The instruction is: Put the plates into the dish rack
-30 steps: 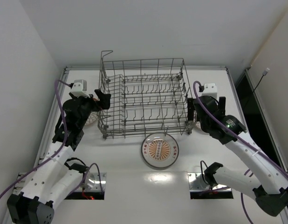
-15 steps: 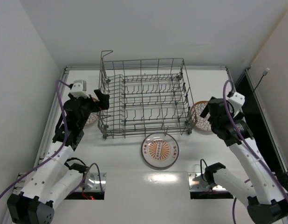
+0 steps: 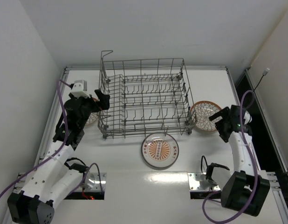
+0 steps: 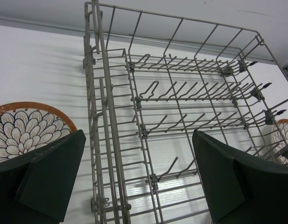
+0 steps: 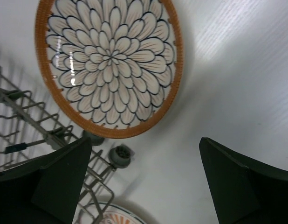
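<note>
The grey wire dish rack (image 3: 143,97) stands at the table's centre back with nothing in it. A petal-patterned plate (image 3: 205,116) lies flat right of the rack; it also shows in the right wrist view (image 5: 109,65). My right gripper (image 3: 222,122) is open and empty just right of it. A second petal plate (image 3: 91,117) lies left of the rack, partly hidden under my left arm; it shows in the left wrist view (image 4: 27,130). My left gripper (image 3: 101,100) is open and empty at the rack's left wall (image 4: 101,140). The medallion plate (image 3: 159,150) lies in front of the rack.
White walls close in on both sides of the table. Two metal mounting plates (image 3: 203,182) sit at the near edge by the arm bases. A rack wheel (image 5: 120,156) rests on the table beside the right plate.
My right arm has swung away from the rack's right wall toward the right edge, uncovering the petal plate there. The left arm and all plates have stayed still.
</note>
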Controlling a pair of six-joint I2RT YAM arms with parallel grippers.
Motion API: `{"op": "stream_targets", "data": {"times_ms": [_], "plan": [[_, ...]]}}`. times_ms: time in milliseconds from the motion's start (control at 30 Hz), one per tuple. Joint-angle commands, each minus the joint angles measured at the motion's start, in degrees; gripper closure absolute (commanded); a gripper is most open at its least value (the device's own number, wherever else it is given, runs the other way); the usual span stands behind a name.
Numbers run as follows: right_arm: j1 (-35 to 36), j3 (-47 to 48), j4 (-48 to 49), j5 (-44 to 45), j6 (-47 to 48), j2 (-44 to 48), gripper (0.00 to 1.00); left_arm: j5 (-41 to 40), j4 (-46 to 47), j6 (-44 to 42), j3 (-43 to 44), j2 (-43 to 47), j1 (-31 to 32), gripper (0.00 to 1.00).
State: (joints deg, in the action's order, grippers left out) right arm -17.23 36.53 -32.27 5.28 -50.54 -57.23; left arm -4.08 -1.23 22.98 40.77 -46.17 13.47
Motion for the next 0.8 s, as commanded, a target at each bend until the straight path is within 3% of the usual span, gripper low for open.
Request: {"op": "stream_targets", "data": {"times_ms": [0,67,267,567,767], "plan": [[-4.45,-3.2,10.02,-10.79,-3.5,-1.03,0.01,1.08,1.41,-0.13,1.33,-0.23,0.24,0.0],[-7.01,-4.97,12.05,-15.1,-4.12,-1.65,0.01,1.09,1.41,-0.13,1.33,-0.23,0.24,0.0],[-10.63,-8.75,15.39,-16.17,-5.35,-2.18,0.01,1.09,1.41,-0.13,1.33,-0.76,0.24,0.0],[-13.35,-12.36,24.54,-20.92,-10.36,-11.14,0.01,0.56,1.41,-0.13,0.8,-0.76,0.24,0.0],[-13.35,-14.46,29.36,-20.22,-10.36,-15.78,0.15,0.04,1.41,-0.13,0.8,-0.76,0.24,0.0]]}}
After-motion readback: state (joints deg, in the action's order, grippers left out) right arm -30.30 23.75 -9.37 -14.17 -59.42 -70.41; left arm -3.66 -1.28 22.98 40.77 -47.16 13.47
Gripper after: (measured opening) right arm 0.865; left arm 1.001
